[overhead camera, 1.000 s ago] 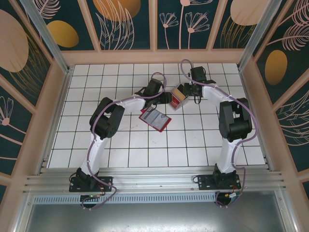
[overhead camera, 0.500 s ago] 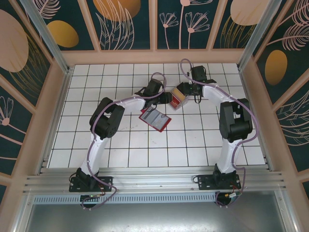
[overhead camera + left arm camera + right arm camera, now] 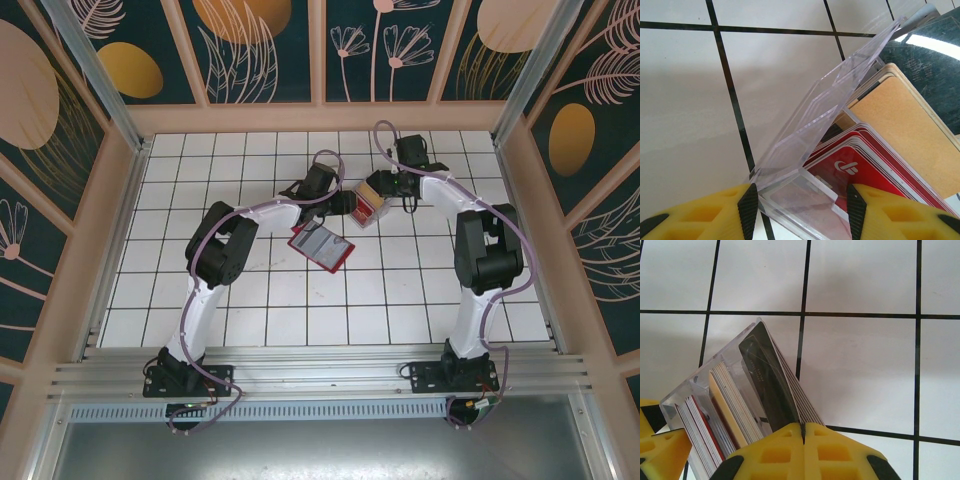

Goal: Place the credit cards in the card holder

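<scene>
Clear plastic box (image 3: pixel 805 125) clamped in left hand (image 3: pixel 802 205), right hand (image 3: pixel 803 432) pinched tight on glossy black card (image 3: pixel 765 370), which I'd say needs pushing down into the box next.

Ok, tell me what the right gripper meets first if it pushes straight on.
The right gripper has its fingers shut on the black card in the clear plastic box, so it would likely press that card into the box floor, then the tiled table; depth is unclear.

White-and-black left arm (image 3: pixel 200 310), matching right arm (image 3: pixel 465 320), lilac cables (image 3: pixel 376 138) looped along each, yellow claw fingers (image 3: pixel 690 218) with black pads (image 3: pixel 747 205)
</scene>
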